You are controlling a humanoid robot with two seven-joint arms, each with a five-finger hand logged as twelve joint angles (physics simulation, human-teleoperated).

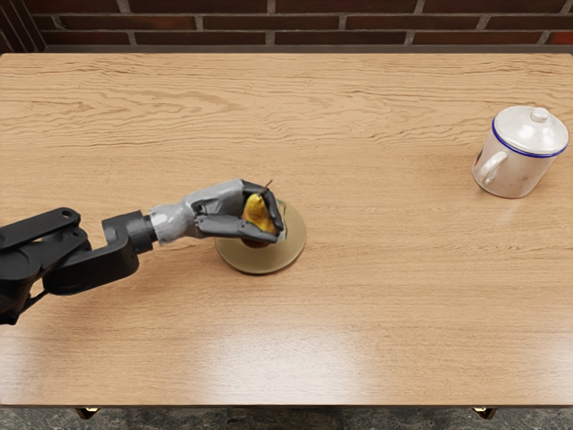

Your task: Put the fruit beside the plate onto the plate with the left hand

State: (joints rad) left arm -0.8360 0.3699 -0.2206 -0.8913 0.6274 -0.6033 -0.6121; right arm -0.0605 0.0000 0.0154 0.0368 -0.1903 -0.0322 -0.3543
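Mostly hidden under the left hand [235,215]: the pear [257,213], left rim of the plate [288,251]. Cut off at picture's left edge: the arm [54,255].

Yellow pear [257,213] with brown stem, gripped in the left hand [228,215], over the round tan plate [283,253]

Single head view, set high over the near edge of the bench [376,296], looking down at a slant, facing the brick wall [295,22] behind, nearly the whole top in frame
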